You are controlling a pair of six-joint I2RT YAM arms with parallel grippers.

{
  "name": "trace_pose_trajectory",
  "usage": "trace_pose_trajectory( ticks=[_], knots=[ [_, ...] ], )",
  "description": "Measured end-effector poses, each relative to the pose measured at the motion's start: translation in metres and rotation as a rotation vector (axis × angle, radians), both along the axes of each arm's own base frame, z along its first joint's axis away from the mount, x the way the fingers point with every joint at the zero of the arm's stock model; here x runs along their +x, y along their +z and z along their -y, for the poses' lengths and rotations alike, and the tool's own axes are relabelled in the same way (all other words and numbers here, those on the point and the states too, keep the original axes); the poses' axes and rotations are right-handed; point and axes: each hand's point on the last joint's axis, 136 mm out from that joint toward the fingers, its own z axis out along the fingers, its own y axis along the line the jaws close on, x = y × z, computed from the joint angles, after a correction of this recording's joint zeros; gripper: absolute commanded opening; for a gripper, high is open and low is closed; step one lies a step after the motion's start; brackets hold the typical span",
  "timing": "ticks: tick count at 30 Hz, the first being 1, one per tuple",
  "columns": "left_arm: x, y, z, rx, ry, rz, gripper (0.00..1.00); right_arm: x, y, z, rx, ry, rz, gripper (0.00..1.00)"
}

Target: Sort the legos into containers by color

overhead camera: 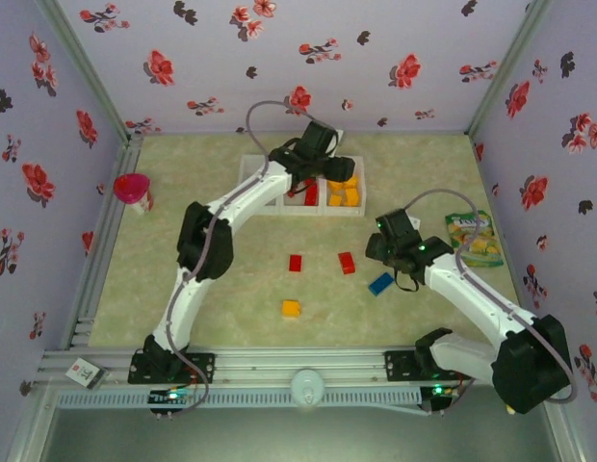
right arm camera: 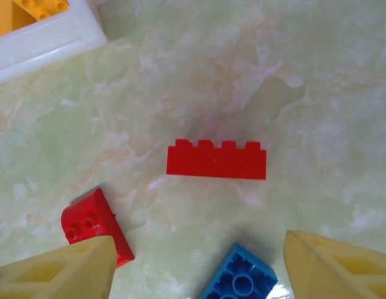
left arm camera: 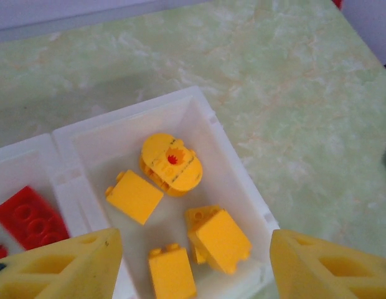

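My left gripper (overhead camera: 326, 174) hangs open over the right compartment of the white container (left arm camera: 238, 163). Several yellow legos (left arm camera: 218, 238) lie in that compartment, one of them a rounded piece (left arm camera: 171, 163) with a flame print. A red lego (left arm camera: 28, 215) lies in the neighbouring compartment. My right gripper (right arm camera: 199, 258) is open, low over the table, with a blue lego (right arm camera: 239, 280) studs-down between its fingertips. A long red lego (right arm camera: 216, 160) lies ahead of it and a smaller red lego (right arm camera: 92, 223) by its left finger. A yellow lego (overhead camera: 292, 308) lies alone nearer the front.
The container row (overhead camera: 260, 183) stands at the back middle of the table. A pink cup (overhead camera: 132, 188) stands at the left edge and a green snack bag (overhead camera: 475, 237) lies at the right. Flowered walls close in three sides.
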Motion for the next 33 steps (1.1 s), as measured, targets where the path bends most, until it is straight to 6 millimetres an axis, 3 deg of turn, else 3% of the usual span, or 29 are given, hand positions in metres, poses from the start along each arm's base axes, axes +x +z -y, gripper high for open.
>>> trace_pose_trajectory(
  ticks=[5,9,12,20,24,33],
  knots=[
    [-0.033,0.06,-0.031,-0.049,-0.005,0.079,0.67,-0.017,-0.004,-0.003,0.035,-0.037,-0.012,0.75],
    [-0.054,0.082,-0.052,-0.075,0.002,0.121,0.67,-0.03,-0.017,-0.004,0.047,-0.057,-0.045,0.75],
    [-0.065,0.073,-0.063,-0.06,0.005,0.107,0.67,-0.037,-0.027,-0.003,0.054,-0.08,-0.069,0.74],
    [-0.094,0.018,-0.087,0.01,-0.002,0.021,0.67,-0.045,-0.052,-0.007,0.079,-0.118,-0.135,0.65],
    [-0.106,0.016,-0.097,0.009,-0.004,0.02,0.67,-0.045,-0.065,-0.015,0.079,-0.108,-0.167,0.65],
    [-0.119,0.023,-0.109,-0.009,-0.004,0.038,0.68,-0.041,-0.071,-0.02,0.094,-0.108,-0.163,0.64]
  ],
)
